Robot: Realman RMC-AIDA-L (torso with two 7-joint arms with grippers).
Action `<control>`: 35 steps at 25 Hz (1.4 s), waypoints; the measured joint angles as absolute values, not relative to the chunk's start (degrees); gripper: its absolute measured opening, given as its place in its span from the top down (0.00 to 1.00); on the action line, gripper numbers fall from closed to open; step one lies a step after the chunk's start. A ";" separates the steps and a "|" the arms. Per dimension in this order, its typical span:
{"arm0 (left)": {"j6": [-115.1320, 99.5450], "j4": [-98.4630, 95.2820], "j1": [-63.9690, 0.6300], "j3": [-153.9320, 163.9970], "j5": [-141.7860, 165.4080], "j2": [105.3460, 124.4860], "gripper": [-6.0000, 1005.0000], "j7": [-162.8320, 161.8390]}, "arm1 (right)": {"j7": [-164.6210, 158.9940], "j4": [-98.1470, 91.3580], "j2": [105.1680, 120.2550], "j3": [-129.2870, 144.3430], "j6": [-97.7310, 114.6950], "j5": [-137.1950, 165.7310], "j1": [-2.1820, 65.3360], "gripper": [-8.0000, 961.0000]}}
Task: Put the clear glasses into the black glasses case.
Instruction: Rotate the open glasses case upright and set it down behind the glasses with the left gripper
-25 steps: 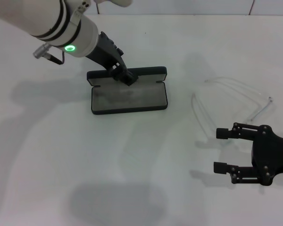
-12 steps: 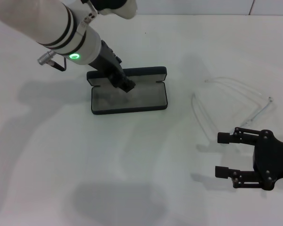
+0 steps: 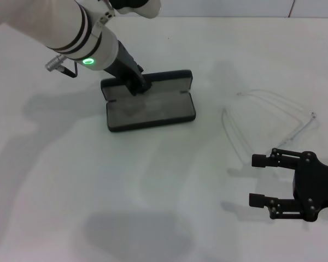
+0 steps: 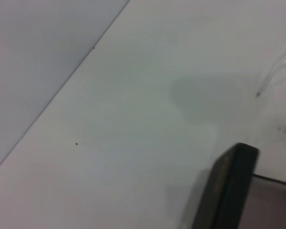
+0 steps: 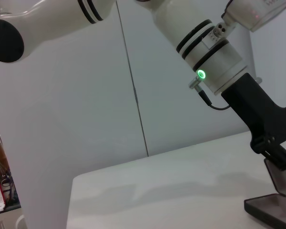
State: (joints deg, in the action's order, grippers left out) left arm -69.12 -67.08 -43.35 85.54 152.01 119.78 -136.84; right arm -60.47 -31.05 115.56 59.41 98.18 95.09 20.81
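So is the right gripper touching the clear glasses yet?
Apart. In the head view the right gripper hovers open with bare table showing between its fingertips and the clear glasses lying farther back.

left gripper [image 3: 138, 86]: reaching forward, angled down | right gripper [image 3: 258, 180]: jaws apart

Left gripper [image 3: 138, 86] fingers hidden against the black glasses case [image 3: 151, 112] lid; right arm cut off at frame edge.
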 joint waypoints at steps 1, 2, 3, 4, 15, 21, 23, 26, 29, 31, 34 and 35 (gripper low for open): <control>-69.10 -67.06 -43.36 85.67 152.02 119.78 0.53 -136.84 | -60.47 -31.00 115.56 59.41 98.14 95.09 20.79 0.18; -69.07 -67.06 -43.35 85.78 152.02 119.79 0.55 -136.84 | -60.46 -30.97 115.56 59.41 98.13 95.09 20.79 0.18; -69.05 -67.06 -43.37 85.78 152.05 119.79 0.57 -136.85 | -60.46 -30.93 115.54 59.41 98.10 95.09 20.78 0.18; -69.03 -67.06 -43.39 85.78 152.05 119.79 0.59 -136.85 | -60.46 -30.90 115.53 59.41 98.03 95.09 20.78 0.18; -69.00 -67.48 -43.29 85.88 152.05 119.79 0.79 -136.84 | -60.46 -30.90 115.49 59.41 97.74 95.05 20.83 0.18; -68.99 -69.66 -42.85 85.87 152.03 119.80 0.79 -135.63 | -60.46 -30.92 115.49 59.35 97.73 95.01 20.83 0.18; -69.00 -70.47 -42.51 85.90 151.69 119.80 0.79 -134.76 | -60.47 -30.93 115.49 59.31 97.73 95.00 20.83 0.18; -69.14 -72.38 -41.57 85.94 150.46 119.79 0.79 -133.04 | -60.47 -30.90 115.49 59.18 97.73 95.00 20.83 0.18; -69.35 -74.51 -40.41 85.96 149.23 119.79 0.79 -129.42 | -60.46 -30.68 115.46 58.87 97.73 95.00 20.82 0.18; -69.41 -75.60 -39.75 86.03 148.78 119.79 0.79 -126.66 | -60.47 -30.56 115.42 58.65 97.77 95.00 20.77 0.18; -69.45 -76.35 -39.30 86.73 148.74 119.77 0.79 -120.96 | -60.46 -30.54 115.41 58.64 97.84 95.00 20.76 0.18; -69.52 -76.38 -39.26 87.23 148.86 119.69 0.79 -118.69 | -60.46 -30.54 115.40 58.63 97.86 95.00 20.74 0.18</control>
State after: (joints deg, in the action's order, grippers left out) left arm -69.52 -76.38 -39.26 87.23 148.86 119.69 -118.69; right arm -60.47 -30.54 115.40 58.63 97.86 95.00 20.74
